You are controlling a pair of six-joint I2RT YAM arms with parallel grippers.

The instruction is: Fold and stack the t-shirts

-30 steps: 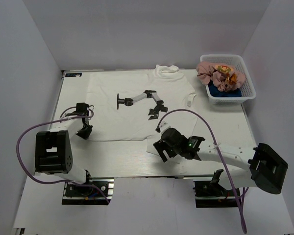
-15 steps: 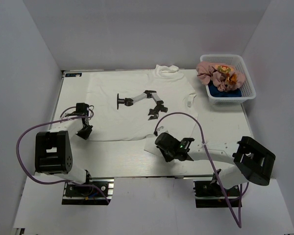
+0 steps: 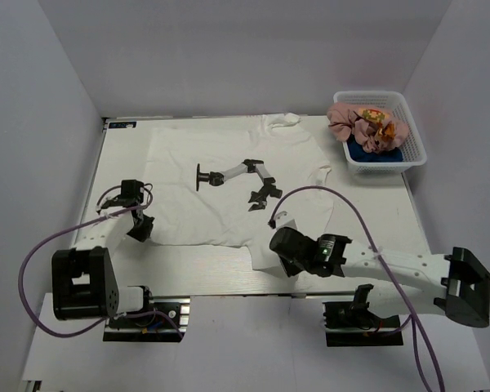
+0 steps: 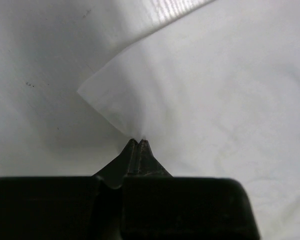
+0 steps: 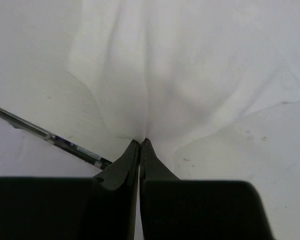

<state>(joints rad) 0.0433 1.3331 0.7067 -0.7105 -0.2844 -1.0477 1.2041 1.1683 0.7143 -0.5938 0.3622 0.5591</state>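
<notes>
left wrist view: the left gripper [image 4: 139, 141] is pinched tight on a corner of the white t-shirt [image 4: 215, 100], and the cloth rises from the tips in a small peak. the right wrist view shows the right gripper [image 5: 141, 141] likewise clamped on a bunched fold of the shirt's sleeve, with creases fanning away from its tips.

from above, the left gripper [image 3: 137, 229] holds the hem's left corner and the right gripper [image 3: 279, 245] holds the near sleeve's end. both sit nearer the table's [image 3: 188, 265] near edge than half a second ago. the white t-shirt [image 3: 229, 147] has slid with them: its collar and the black print [image 3: 233, 173] lie a little lower in the view, and the right arm now stretches out flatter.

the pink t-shirt [image 3: 351, 121] and navy t-shirt [image 3: 376, 155] are unmoved, heaped in the basket [image 3: 414, 151] at the far right.
</notes>
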